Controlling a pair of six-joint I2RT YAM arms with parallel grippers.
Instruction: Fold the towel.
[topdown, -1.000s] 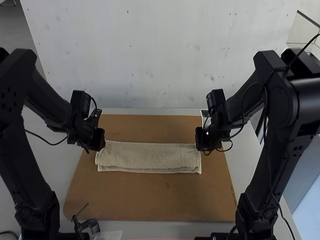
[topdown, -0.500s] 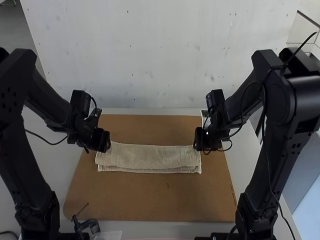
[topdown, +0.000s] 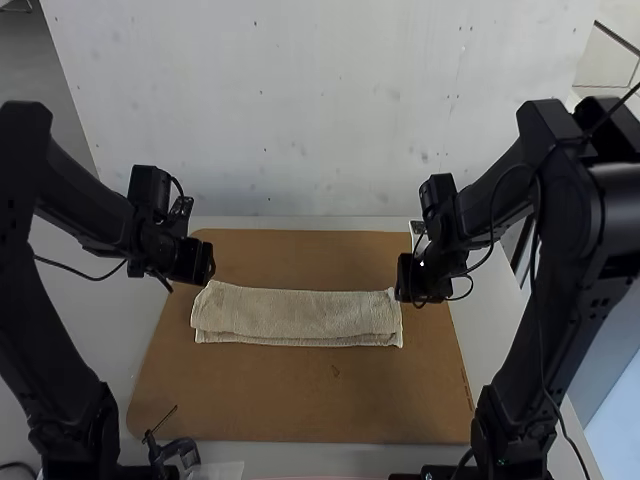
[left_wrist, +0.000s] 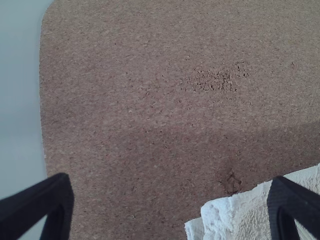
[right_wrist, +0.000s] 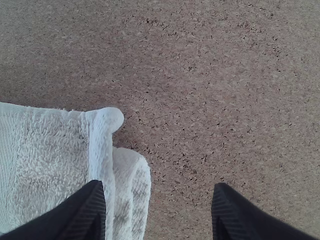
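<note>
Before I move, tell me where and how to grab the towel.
Take the towel by its right short end, probably coming from the right: the right gripper is open beside it. The towel lies on the board as a long, narrow strip, its layers stacked at that end, so one pinch should catch them together.

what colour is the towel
Cream or light beige all over, with no pattern visible on the towel; the high view shows it best.

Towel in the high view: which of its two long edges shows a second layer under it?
The towel's near long edge, on the arm-base side: a strip of lower layer peeks out there. The far long edge shows none.
</note>
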